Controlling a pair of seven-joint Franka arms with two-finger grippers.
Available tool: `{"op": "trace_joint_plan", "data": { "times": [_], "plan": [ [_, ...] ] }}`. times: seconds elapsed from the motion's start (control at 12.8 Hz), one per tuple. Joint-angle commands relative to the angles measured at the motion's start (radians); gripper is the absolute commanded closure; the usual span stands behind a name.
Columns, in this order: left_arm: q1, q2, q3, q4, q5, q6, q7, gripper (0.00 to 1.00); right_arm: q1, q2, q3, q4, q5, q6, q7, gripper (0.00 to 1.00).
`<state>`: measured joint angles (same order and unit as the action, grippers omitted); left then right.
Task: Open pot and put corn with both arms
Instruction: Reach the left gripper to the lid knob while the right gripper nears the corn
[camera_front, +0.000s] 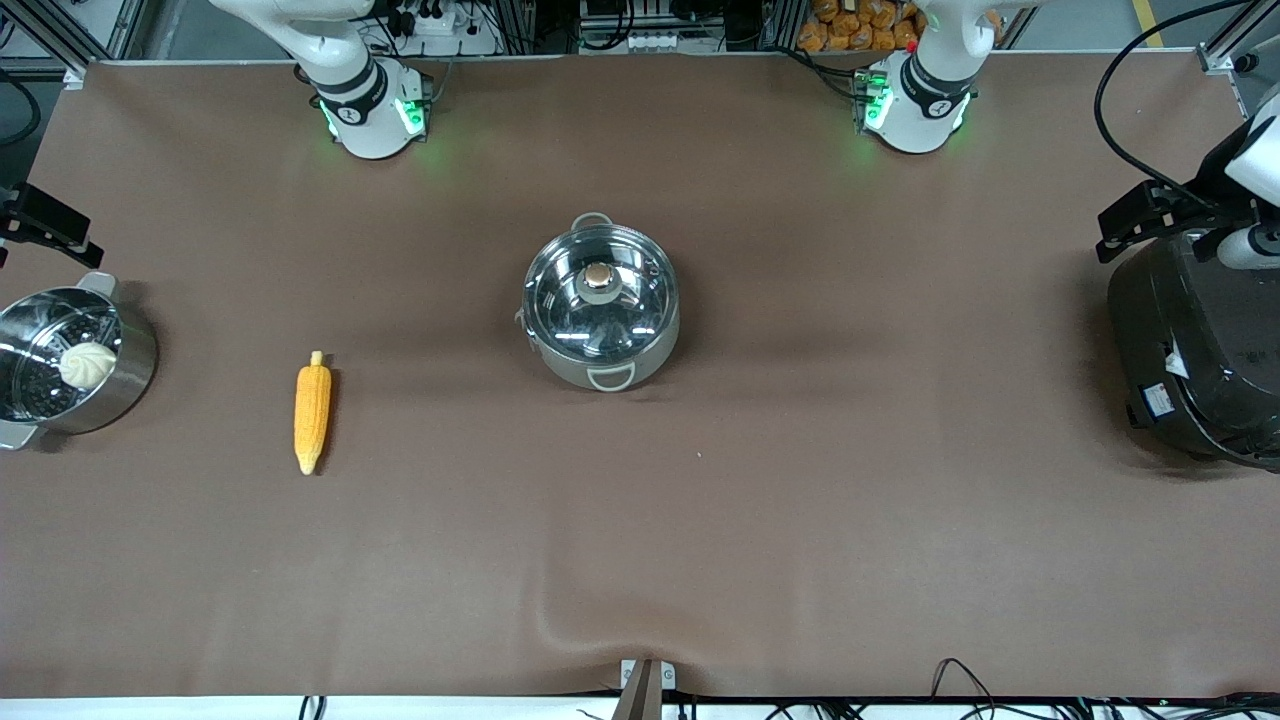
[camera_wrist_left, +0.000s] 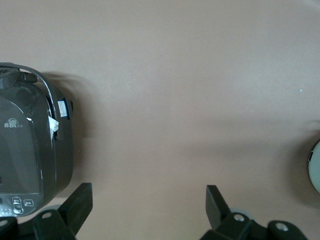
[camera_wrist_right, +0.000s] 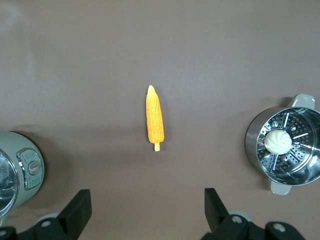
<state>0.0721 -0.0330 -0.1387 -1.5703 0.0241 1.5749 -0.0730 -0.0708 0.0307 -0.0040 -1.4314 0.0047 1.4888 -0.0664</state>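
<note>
The steel pot (camera_front: 602, 305) stands mid-table with its glass lid and coppery knob (camera_front: 598, 277) on. Its edge shows in the right wrist view (camera_wrist_right: 17, 172) and the left wrist view (camera_wrist_left: 315, 172). The corn (camera_front: 312, 412) lies flat on the cloth toward the right arm's end, also seen in the right wrist view (camera_wrist_right: 154, 119). My right gripper (camera_wrist_right: 147, 197) is open and empty, high over the table edge at that end (camera_front: 45, 225). My left gripper (camera_wrist_left: 148, 192) (camera_front: 1150, 215) is open and empty, up beside the black cooker.
A steel steamer pot (camera_front: 70, 360) with a white bun (camera_front: 87, 364) stands at the right arm's end, beside the corn. A large black cooker (camera_front: 1200, 350) stands at the left arm's end. A brown cloth (camera_front: 800, 500) covers the table.
</note>
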Motion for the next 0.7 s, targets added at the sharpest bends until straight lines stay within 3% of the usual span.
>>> {"op": "trace_joint_plan", "data": {
  "times": [0.0, 0.16, 0.39, 0.62],
  "plan": [
    [0.0, 0.005, -0.005, 0.022, 0.019, -0.013, -0.025, 0.0, -0.006, -0.003, 0.004, -0.001, -0.003, 0.005, 0.008, 0.0],
    [-0.015, 0.007, -0.027, 0.021, 0.023, -0.024, -0.027, 0.0, -0.006, -0.002, 0.004, -0.001, -0.003, 0.005, 0.008, 0.0],
    [-0.061, 0.057, -0.114, 0.022, 0.022, -0.015, -0.051, 0.0, -0.004, -0.003, 0.004, 0.0, -0.003, 0.007, 0.008, 0.0],
    [-0.199, 0.14, -0.179, 0.026, 0.019, -0.007, -0.36, 0.0, -0.006, -0.002, 0.004, -0.001, -0.003, 0.007, 0.008, 0.0]
  ]
}}
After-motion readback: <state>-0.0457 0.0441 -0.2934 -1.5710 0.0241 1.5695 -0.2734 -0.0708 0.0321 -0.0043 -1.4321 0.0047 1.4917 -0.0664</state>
